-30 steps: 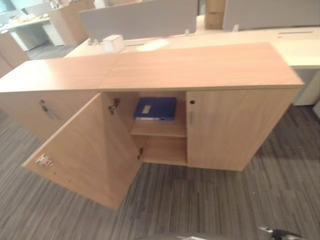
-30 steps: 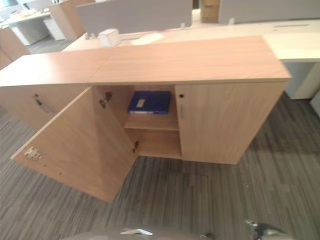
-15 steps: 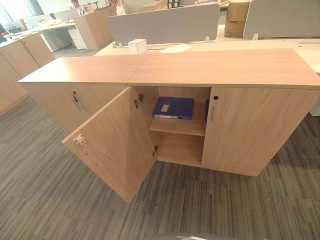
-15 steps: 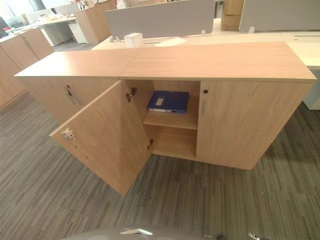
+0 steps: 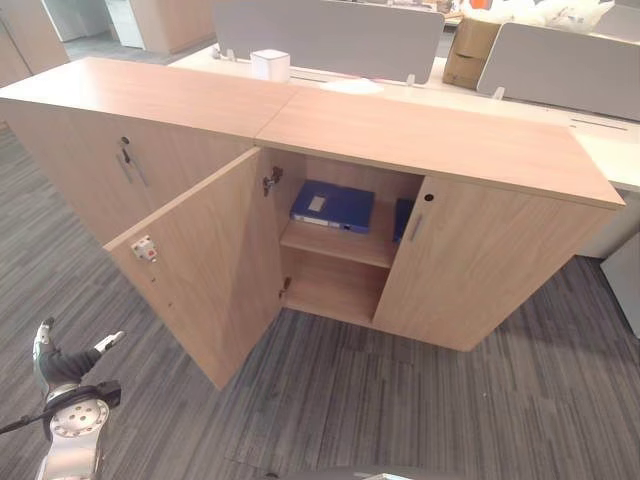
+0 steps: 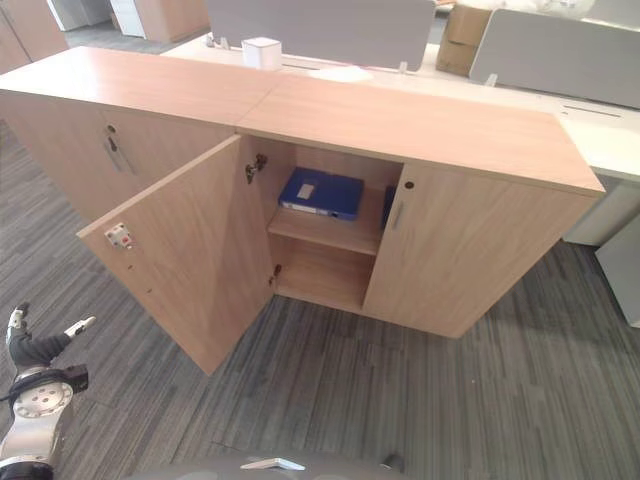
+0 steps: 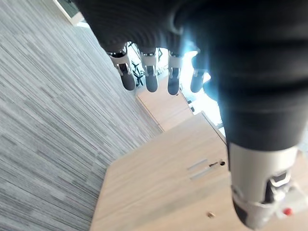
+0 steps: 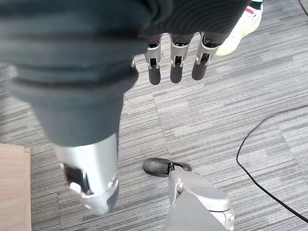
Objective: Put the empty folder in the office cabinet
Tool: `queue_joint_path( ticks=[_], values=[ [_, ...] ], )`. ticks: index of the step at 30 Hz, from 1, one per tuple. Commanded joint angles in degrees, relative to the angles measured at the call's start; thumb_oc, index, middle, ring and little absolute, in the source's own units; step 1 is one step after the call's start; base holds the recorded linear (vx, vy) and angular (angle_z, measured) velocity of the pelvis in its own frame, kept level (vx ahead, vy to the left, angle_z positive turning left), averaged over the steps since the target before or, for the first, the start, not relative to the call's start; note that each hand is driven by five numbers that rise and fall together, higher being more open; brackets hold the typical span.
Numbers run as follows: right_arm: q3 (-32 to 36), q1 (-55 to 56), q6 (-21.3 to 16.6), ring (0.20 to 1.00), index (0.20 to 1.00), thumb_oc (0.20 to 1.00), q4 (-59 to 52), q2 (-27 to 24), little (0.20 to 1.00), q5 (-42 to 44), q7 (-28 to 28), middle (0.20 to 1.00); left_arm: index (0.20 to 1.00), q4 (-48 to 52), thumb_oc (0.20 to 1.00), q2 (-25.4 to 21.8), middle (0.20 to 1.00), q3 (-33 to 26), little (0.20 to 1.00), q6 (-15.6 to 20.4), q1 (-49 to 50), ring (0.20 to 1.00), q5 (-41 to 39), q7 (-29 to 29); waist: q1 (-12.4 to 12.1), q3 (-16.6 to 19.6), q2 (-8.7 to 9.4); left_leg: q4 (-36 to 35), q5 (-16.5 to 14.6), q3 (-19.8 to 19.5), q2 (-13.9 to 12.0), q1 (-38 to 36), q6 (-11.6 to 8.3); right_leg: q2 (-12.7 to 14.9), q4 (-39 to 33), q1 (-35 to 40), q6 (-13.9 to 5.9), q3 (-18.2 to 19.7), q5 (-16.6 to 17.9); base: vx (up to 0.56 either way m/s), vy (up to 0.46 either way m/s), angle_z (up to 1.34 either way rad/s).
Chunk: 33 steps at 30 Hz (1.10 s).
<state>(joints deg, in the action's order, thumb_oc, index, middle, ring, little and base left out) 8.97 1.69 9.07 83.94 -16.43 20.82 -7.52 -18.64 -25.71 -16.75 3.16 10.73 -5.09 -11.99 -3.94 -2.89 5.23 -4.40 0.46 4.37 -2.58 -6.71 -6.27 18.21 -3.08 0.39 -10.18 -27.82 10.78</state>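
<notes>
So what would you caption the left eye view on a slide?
Blue folder lying on the upper shelf of the office cabinet, left door swung open, left hand low beside it.

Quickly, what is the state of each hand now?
Left hand: open, holding nothing.
Right hand: open, holding nothing.

Grey striped carpet (image 5: 420,400) covered the floor. Behind stood pale desks (image 5: 600,140) with grey divider screens (image 5: 330,35), a cardboard box (image 5: 468,52) among them.
</notes>
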Motion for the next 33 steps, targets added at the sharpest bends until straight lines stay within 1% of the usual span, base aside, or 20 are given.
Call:
queue_joint_path(
  ticks=[1, 5, 8, 10, 11, 15, 16, 17, 18, 19, 20, 21, 22, 25, 28, 29, 32, 33],
  values=[
    [-2.23, -3.91, -0.73, 1.0, 1.0, 1.0, 3.52, -0.39, 1.0, -1.18, -0.03, 1.0, 1.0, 4.35, 1.0, -0.72, 1.0, -1.84, 1.0, 4.11, -3.3, 1.0, 2.58, -0.33, -0.5, -0.87, -0.56, -0.6, -7.61, 0.6, 2.61, -1.09, 3.73, 1.74, 0.48, -4.98, -2.74, -1.08, 1.9, 0.0, 0.0, 0.0],
    [-1.76, -3.48, -0.91, 1.0, 1.0, 1.0, 3.81, -0.25, 1.0, -0.84, 0.24, 1.0, 1.0, 7.42, 1.0, 0.87, 1.0, -0.34, 1.0, 4.49, -3.63, 1.0, 2.39, 1.19, 0.16, -0.31, -0.05, -0.6, -7.92, 0.97, 2.76, -1.56, 3.9, 1.81, 0.36, -4.84, -2.79, -0.87, 2.29, 0.0, -0.003, -0.02],
    [-0.92, -3.18, -1.08, 1.0, 1.0, 1.0, 3.83, -0.23, 1.0, 0.35, 0.41, 1.0, 1.0, 8.04, 1.0, 0.76, 1.0, 0.49, 1.0, 4.67, -4.22, 1.0, 3.03, 1.83, 0.73, 0.37, 0.26, -0.6, -8.11, 1.23, 2.67, -1.94, 3.85, 1.82, 0.23, -4.68, -2.86, -0.62, 2.51, 0.02, -0.012, -0.1],
    [-0.36, -3.11, -1.3, 1.0, 1.0, 1.0, 3.46, -0.45, 1.0, 1.81, 0.74, 1.0, 1.0, 6.76, 1.0, 0.07, 1.0, 1.11, 1.0, 4.67, -5.46, 1.0, 3.18, 1.7, 1.29, 0.82, 0.38, -0.6, -8.18, 1.39, 2.63, -2.18, 3.74, 1.76, 0.13, -4.54, -2.88, -0.37, 2.6, 0.03, -0.012, -0.08],
    [0.2, -2.9, -1.59, 1.0, 1.0, 1.0, 3.17, -0.7, 1.0, 3.5, 1.13, 1.0, 1.0, 5.7, 1.0, -0.88, 1.0, 2.36, 1.0, 4.51, -7.27, 1.0, 4.06, 1.63, 1.87, 1.13, 0.46, -0.6, -8.19, 1.56, 2.53, -2.44, 3.68, 1.61, 0.11, -4.42, -2.85, -0.19, 2.67, 0.02, -0.007, -0.04],
    [0.76, -2.54, -1.9, 1.0, 1.0, 1.0, 3.06, -0.96, 1.0, 4.57, 1.51, 1.0, 1.0, 4.59, 1.0, -1.98, 1.0, 3.45, 1.0, 4.23, -8.86, 1.0, 5.38, 0.81, 2.59, 1.49, 0.49, -0.6, -8.36, 1.86, 2.42, -2.85, 3.67, 1.33, -0.01, -4.43, -2.9, 0.17, 2.93, 0.01, -0.002, -0.03],
    [0.92, -2.42, -1.91, 1.0, 1.0, 1.0, 3.07, -1.16, 1.0, 4.8, 1.56, 1.0, 1.0, 3.96, 1.0, -2.74, 1.0, 3.44, 1.0, 4.07, -9.28, 1.0, 5.94, 0.38, 2.88, 1.57, 0.42, -0.6, -8.41, 2.03, 2.43, -3.01, 3.71, 1.24, -0.04, -4.53, -2.95, 0.2, 3.08, -0.01, 0.005, -0.12],
    [1.03, -2.28, -1.97, 1.0, 1.0, 1.0, 2.85, -1.44, 1.0, 5.29, 1.52, 1.0, 1.0, 0.9, 1.0, -4.88, 1.0, 3.03, 1.0, 3.75, -10.06, 1.0, 6.74, -1.16, 3.19, 1.59, 0.37, -0.6, -8.45, 2.51, 2.46, -3.26, 3.79, 1.06, -0.08, -4.81, -3.08, 0.39, 3.43, -0.01, 0.005, -0.17],
    [1.04, -2.3, -1.97, 1.0, 1.0, 1.0, 2.85, -1.4, 1.0, 5.31, 1.53, 1.0, 1.0, 0.74, 1.0, -4.95, 1.0, 3.09, 1.0, 3.84, -10.17, 1.0, 6.72, -1.2, 3.14, 1.57, 0.42, -0.6, -8.46, 2.55, 2.47, -3.26, 3.79, 1.05, -0.08, -4.83, -3.08, 0.44, 3.44, -0.01, 0.009, -0.2],
    [1.07, -2.17, -1.96, 1.0, 1.0, 1.0, 2.78, -1.71, 1.0, 5.52, 1.38, 1.0, 1.0, -2.15, 1.0, -6.57, 1.0, 2.19, 1.0, 3.08, -10.53, 1.0, 6.96, -2.36, 3.32, 1.63, 0.31, -0.6, -8.48, 2.94, 2.48, -3.43, 3.83, 0.93, -0.06, -5.07, -3.14, 0.54, 3.61, 0.0, 0.006, -0.19],
    [1.24, -2.12, -2.01, 1.0, 1.0, 1.0, 2.72, -1.7, 1.0, 5.84, 1.32, 1.0, 1.0, -3.88, 1.0, -7.87, 1.0, 1.59, 1.0, 3.05, -10.93, 1.0, 6.67, -2.9, 3.26, 1.62, 0.37, -0.6, -8.53, 3.22, 2.5, -3.55, 3.86, 0.86, -0.07, -5.16, -3.16, 0.66, 3.69, 0.0, 0.006, -0.13],
    [1.24, -2.12, -2.01, 1.0, 1.0, 1.0, 2.72, -1.7, 1.0, 5.84, 1.32, 1.0, 1.0, -3.88, 1.0, -7.87, 1.0, 1.59, 1.0, 3.05, -10.93, 1.0, 6.67, -2.9, 3.26, 1.62, 0.37, -0.6, -8.53, 3.22, 2.5, -3.55, 3.86, 0.86, -0.07, -5.16, -3.16, 0.66, 3.69, 0.02, 0.01, -0.19],
    [1.37, -1.89, -2.03, 1.0, 1.0, 1.0, 2.6, -1.74, 1.0, 6.52, 1.06, 1.0, 1.0, -7.96, 1.0, -11.13, 1.0, -0.79, 1.0, 2.29, -10.52, 1.0, 6.76, -4.73, 3.27, 1.75, 0.4, -0.6, -8.58, 3.87, 2.5, -3.9, 3.87, 0.75, -0.04, -5.23, -3.25, 0.83, 3.85, 0.02, 0.02, -0.17],
    [2.46, -1.24, -2.2, 1.0, 1.0, 1.0, 2.91, -2.13, 1.0, 8.43, 0.79, 1.0, 1.0, -13.79, 1.0, -17.96, 1.0, -6.23, 1.0, 1.72, -8.56, 1.0, 6.23, -6.2, 3.1, 2.03, 0.41, -0.6, -8.71, 4.46, 2.59, -4.4, 3.88, 0.59, -0.08, -5.17, -3.43, 1.08, 4.0, 0.01, 0.029, -0.24],
    [2.96, -0.23, -2.26, 1.0, 1.0, 1.0, 3.49, -2.1, 1.0, 9.02, 0.7, 1.0, 1.0, -18.75, 1.0, -22.26, 1.0, -9.67, 1.0, 1.47, -7.04, 1.0, 6.04, -7.26, 3.08, 2.38, 0.59, -0.6, -8.83, 4.69, 2.6, -4.74, 3.9, 0.6, -0.07, -5.07, -3.59, 1.07, 4.09, 0.01, 0.013, -0.08],
    [3.05, 0.07, -2.05, 1.0, 1.0, 1.0, 3.82, -2.06, 1.0, 8.74, 0.52, 1.0, 1.0, -19.63, 1.0, -23.39, 1.0, -11.42, 1.0, 1.44, -5.64, 1.0, 5.86, -7.94, 2.92, 2.36, 0.68, -0.6, -8.81, 4.7, 2.59, -4.75, 3.91, 0.65, 0.02, -5.07, -3.69, 0.86, 4.18, 0.0, 0.0, 0.0],
    [2.8, 0.15, -2.01, 1.0, 1.0, 1.0, 3.92, -1.97, 1.0, 8.38, 0.43, 1.0, 1.0, -19.01, 1.0, -23.47, 1.0, -12.57, 1.0, 1.5, -4.58, 1.0, 5.97, -8.26, 2.89, 2.39, 0.75, -0.6, -8.82, 4.65, 2.61, -4.76, 3.92, 0.7, 0.03, -5.06, -3.72, 0.8, 4.26, 0.0, 0.0, 0.0],
    [2.5, 0.15, -2.09, 1.0, 1.0, 1.0, 3.98, -1.8, 1.0, 7.89, 0.37, 1.0, 1.0, -17.55, 1.0, -23.81, 1.0, -13.6, 1.0, 2.04, -3.26, 1.0, 6.78, -8.99, 2.58, 2.26, 0.83, -0.6, -8.75, 4.62, 2.65, -4.74, 3.9, 0.72, -0.05, -5.1, -3.74, 0.68, 4.37, -0.02, 0.014, 0.04]
  ],
)
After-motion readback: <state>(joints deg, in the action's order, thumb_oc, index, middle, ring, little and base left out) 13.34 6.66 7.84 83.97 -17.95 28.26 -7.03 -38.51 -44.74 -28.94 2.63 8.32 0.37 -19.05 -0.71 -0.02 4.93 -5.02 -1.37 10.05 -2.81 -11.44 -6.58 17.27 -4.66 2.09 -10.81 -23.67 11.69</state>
